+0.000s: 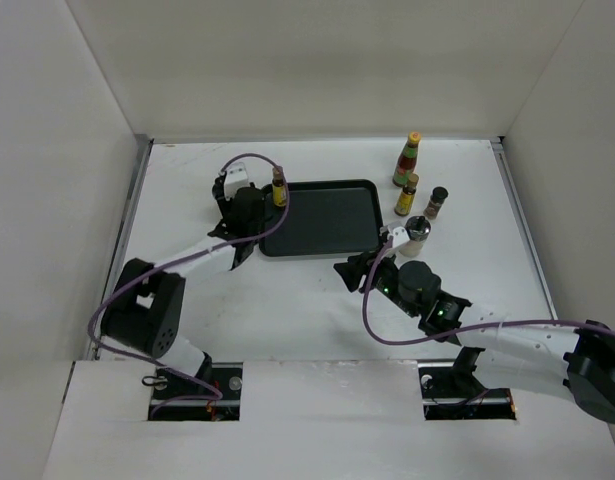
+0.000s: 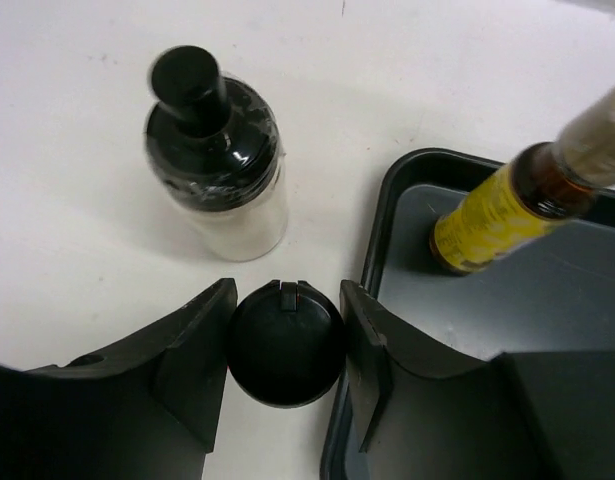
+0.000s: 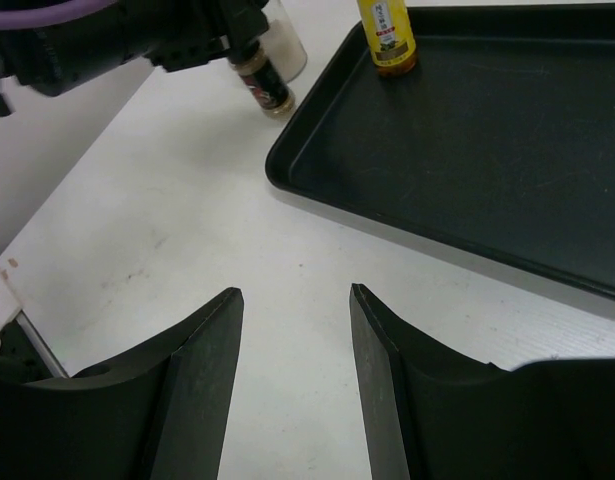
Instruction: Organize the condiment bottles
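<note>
1. Your left gripper (image 2: 286, 292) is clamped on a dark-capped jar (image 2: 285, 345), with one finger pressed against each side of the cap.
2. That jar is just outside the left rim of the black tray (image 2: 379, 215), so it's on the table side, not in the tray.
3. Right behind it there's a black-lidded jar (image 2: 219, 150) with white stuff inside. It's standing on the table (image 2: 77, 200), close to the gripped jar but not touching it.
4. Inside the tray, at the far left corner, an amber bottle (image 2: 487, 218) with a yellow label stands upright.
5. Your right gripper (image 3: 295, 330) is spread apart with nothing between the fingers. It hovers over bare table just off the tray's near edge.
6. Everything else is bunched up to the right of the tray. The tall red bottle (image 1: 408, 160) is farthest back, with a second amber bottle (image 1: 406, 195) right in front of it and a small brown jar (image 1: 436, 203) beside that. The silver-lidded shaker (image 1: 417, 235) is nearest you, just off the tray's right side.
</note>
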